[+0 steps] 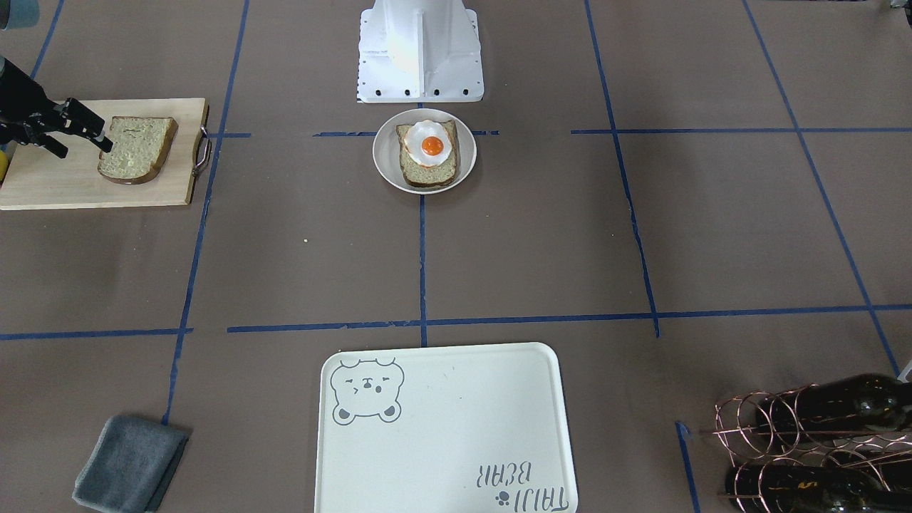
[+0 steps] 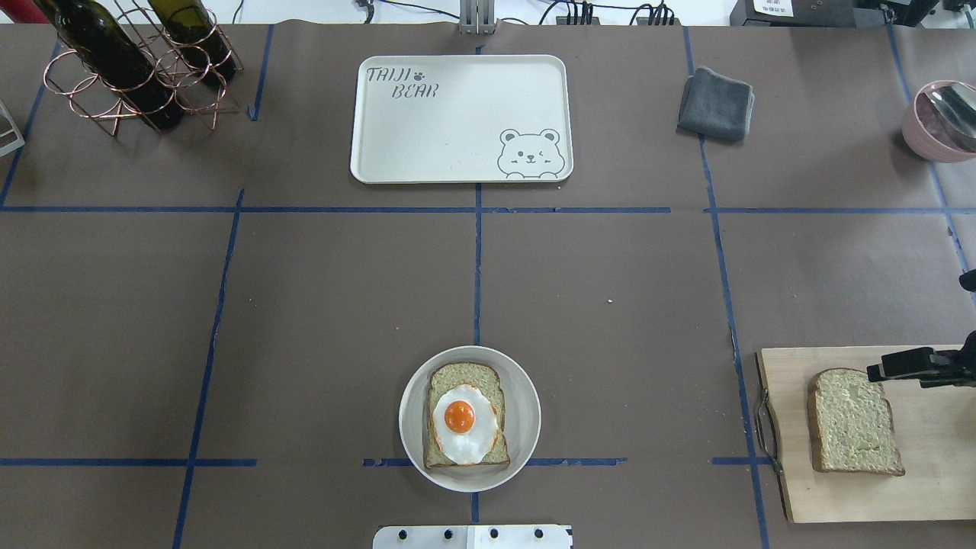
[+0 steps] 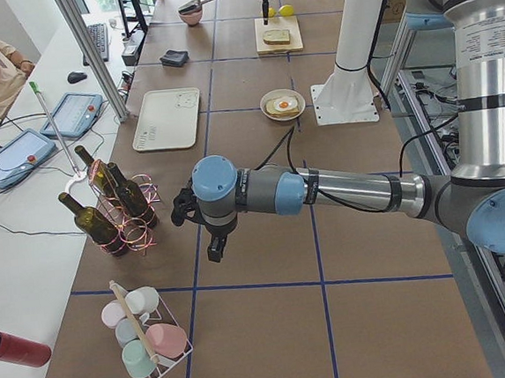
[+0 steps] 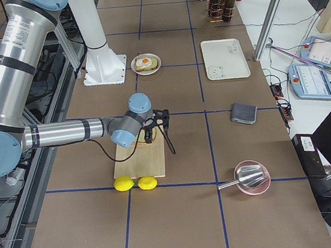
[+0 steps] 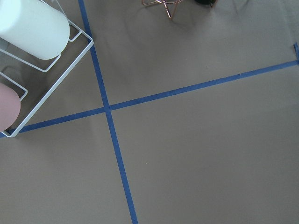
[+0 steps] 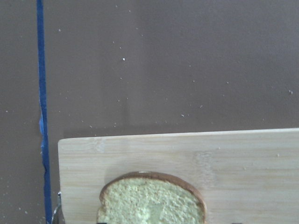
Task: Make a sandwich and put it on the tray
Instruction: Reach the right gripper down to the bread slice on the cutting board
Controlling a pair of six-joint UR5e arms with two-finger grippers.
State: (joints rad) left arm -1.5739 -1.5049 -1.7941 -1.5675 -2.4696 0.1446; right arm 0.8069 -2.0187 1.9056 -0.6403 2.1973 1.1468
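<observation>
Front view: right gripper low over cutting board, fingers spread, one tip at the edge of loose bread slice; plate just before robot base holds lower slice with egg uncovered on top; tray well apart from the plate.
Overhead: plate sits between base and tray.
Left side view: left gripper hangs above table near bottle rack; cannot tell its finger state.
Right wrist view: loose slice on board at bottom edge.

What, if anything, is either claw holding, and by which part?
Nothing. The right claw is open beside the bread slice lying flat on the cutting board; the left claw hangs empty.
</observation>
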